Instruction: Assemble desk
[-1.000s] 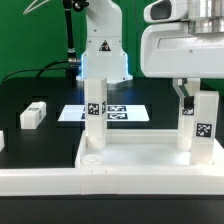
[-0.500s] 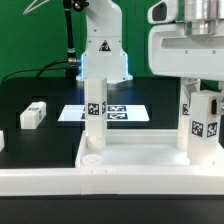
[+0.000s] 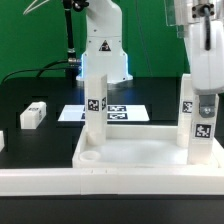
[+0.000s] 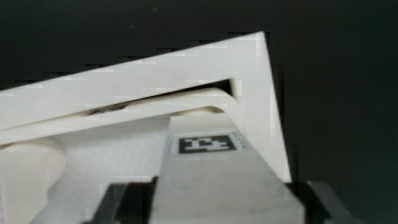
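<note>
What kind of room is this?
Probably a robot lab: a robot arm stands on a black table, with tagged white desk parts and a marker board laid out.

The gripper runs off the exterior view's right edge — only part of it shows against a standing leg, so its hold cannot be read. In the wrist view the fingertips are cropped, and the panel is blurred — one socket sits behind a leg.

White arm, black cable
</note>
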Motion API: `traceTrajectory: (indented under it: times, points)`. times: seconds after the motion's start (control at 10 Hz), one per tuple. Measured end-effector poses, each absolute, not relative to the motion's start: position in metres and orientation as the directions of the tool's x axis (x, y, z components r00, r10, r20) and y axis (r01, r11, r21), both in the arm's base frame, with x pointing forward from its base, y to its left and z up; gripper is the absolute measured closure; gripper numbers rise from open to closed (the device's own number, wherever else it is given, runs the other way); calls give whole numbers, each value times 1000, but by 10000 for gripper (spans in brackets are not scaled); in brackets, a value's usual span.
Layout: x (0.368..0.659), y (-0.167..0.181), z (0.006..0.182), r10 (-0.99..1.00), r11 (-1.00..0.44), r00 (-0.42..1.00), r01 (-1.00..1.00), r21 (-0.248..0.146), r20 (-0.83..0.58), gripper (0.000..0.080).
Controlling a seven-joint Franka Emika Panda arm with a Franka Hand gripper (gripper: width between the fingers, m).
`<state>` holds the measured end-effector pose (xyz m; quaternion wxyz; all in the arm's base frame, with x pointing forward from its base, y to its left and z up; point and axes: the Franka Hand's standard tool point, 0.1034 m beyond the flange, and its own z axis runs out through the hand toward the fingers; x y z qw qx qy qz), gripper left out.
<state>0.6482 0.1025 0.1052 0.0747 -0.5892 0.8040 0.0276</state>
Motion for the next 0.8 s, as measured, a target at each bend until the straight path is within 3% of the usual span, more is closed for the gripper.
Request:
traceTrajectory:
  times: [0.3, 0.4, 0.5, 0.6, 0.7, 0.8]
  points:
    - [648, 98, 105, -921, 372, -364, -928, -38, -139, 505]
    - [647, 98, 104, -922, 369, -361, -929, -37, -138, 453]
    - [648, 98, 105, -922, 369, -361, -929, -39, -138, 256]
    - [649, 99, 108, -924, 366, -357, -930, -44, -141, 256]
    - [653, 100, 125, -926, 354, -341, -933, -63, -159, 173]
    - [654, 99, 146, -928, 345, -327, -935, -82, -180, 173]
